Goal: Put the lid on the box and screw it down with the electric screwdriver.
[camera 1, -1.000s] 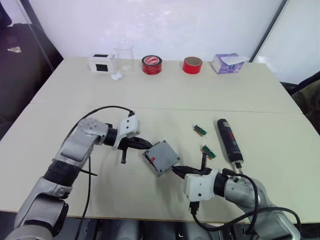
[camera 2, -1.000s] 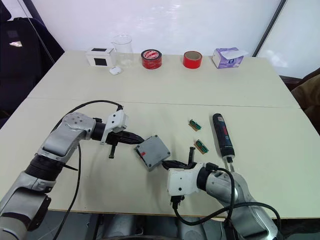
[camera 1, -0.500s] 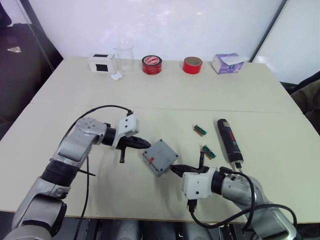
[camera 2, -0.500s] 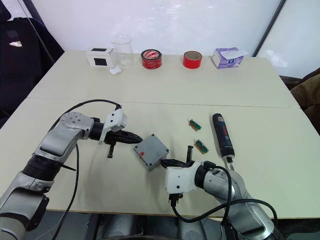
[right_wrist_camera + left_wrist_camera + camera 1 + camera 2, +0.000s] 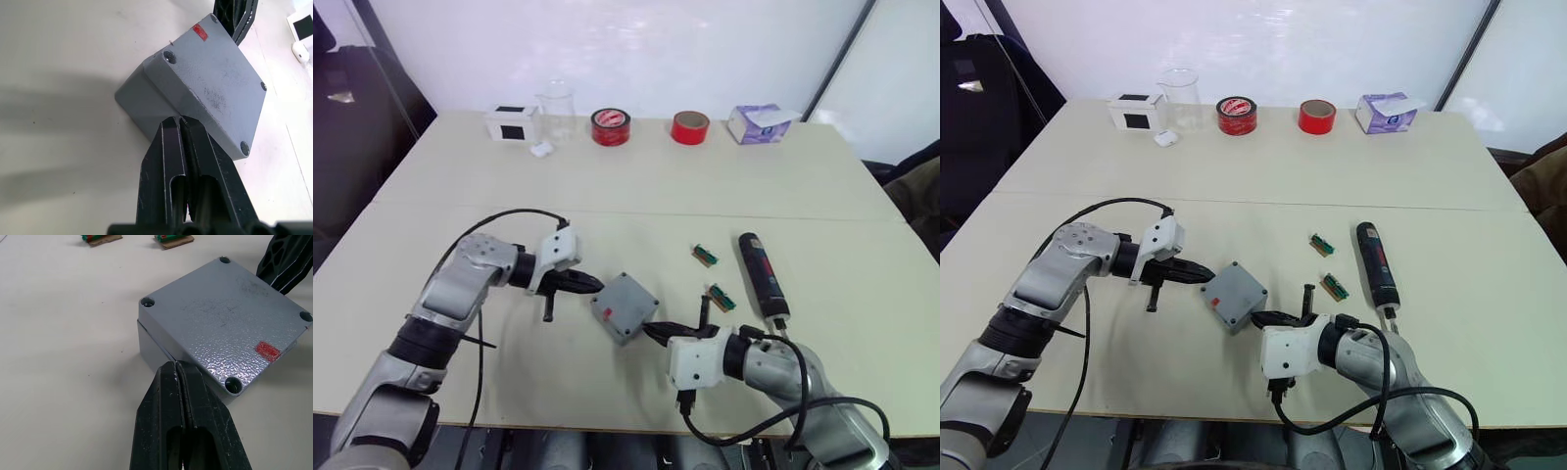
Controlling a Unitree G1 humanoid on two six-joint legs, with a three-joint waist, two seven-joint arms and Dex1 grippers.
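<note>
The grey box (image 5: 625, 306) stands mid-table with the lid (image 5: 230, 318) sitting on it; a seam runs between them and a red mark shows on the top face. My left gripper (image 5: 176, 366) is shut, its tip touching the box's left wall at the seam. My right gripper (image 5: 179, 120) is shut too, its tip pressed against the box's near right wall (image 5: 142, 105). In the head views, both grippers, left (image 5: 597, 283) and right (image 5: 651, 331), flank the box. The black electric screwdriver (image 5: 761, 276) lies on the table to the right, untouched.
Two small green-brown pieces (image 5: 706, 256) (image 5: 722, 298) lie between the box and the screwdriver. Along the far edge stand a white box (image 5: 512, 122), a glass beaker (image 5: 555, 113), two red tape rolls (image 5: 610, 126) (image 5: 689, 127) and a purple tissue box (image 5: 757, 123).
The box has slid and turned slightly to the left. The right gripper followed it leftward, and the left gripper drew back a little to the left.
</note>
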